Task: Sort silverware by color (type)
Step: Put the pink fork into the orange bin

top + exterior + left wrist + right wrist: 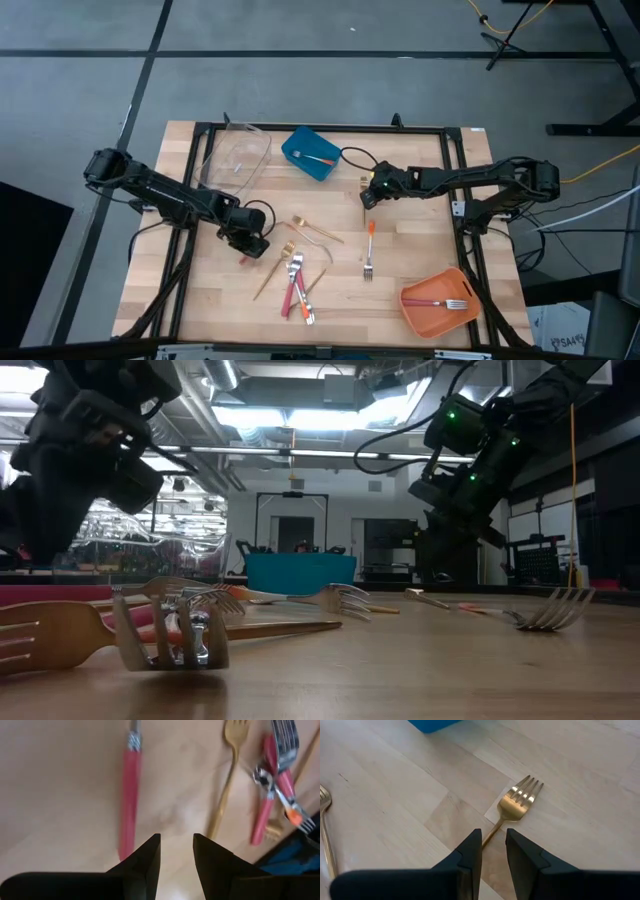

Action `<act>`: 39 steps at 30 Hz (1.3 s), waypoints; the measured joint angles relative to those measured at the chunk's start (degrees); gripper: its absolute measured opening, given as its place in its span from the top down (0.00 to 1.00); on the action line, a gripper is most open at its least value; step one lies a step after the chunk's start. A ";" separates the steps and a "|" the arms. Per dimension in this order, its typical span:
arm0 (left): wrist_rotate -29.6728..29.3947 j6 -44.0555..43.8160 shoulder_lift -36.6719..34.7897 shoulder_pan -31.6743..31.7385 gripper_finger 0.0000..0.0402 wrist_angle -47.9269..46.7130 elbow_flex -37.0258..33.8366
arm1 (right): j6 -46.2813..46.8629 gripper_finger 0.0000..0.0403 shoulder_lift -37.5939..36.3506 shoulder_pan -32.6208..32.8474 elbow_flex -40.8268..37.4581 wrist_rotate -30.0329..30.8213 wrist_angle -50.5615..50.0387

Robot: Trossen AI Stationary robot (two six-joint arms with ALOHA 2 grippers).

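The silverware lies loose on the wooden table (420, 200). Gold forks (312, 229) lie mid-table, red-handled pieces (296, 292) nearer the front, and an orange-handled fork (369, 250) to their right. My left gripper (176, 851) hangs open above the table. Past its fingertips lies a red-handled utensil (130, 795), with a gold fork (227, 780) and more red-handled forks (272, 780) beyond it. My right gripper (493, 846) is open above a gold fork (520, 800) lying flat. That fork's handle runs back behind one finger.
A blue bin (308, 153) holding an orange-handled piece stands at the back. A clear bin (238, 158) is to its left. An orange bin (438, 300) with a fork in it sits at the front right. A black frame (300, 129) borders the table.
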 joint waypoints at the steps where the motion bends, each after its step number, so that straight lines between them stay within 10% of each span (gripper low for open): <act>1: -1.41 0.09 -0.01 0.00 0.73 0.00 0.00 | -0.02 0.80 0.00 0.00 0.00 0.01 0.00; 17: -26.69 11.60 -0.05 0.00 0.73 -6.71 7.26 | -0.04 0.80 -0.02 0.00 0.00 -0.01 -0.04; 39: -22.48 9.82 9.93 -5.04 0.73 -6.19 5.42 | -0.06 0.80 -0.04 0.00 0.00 -0.01 -0.09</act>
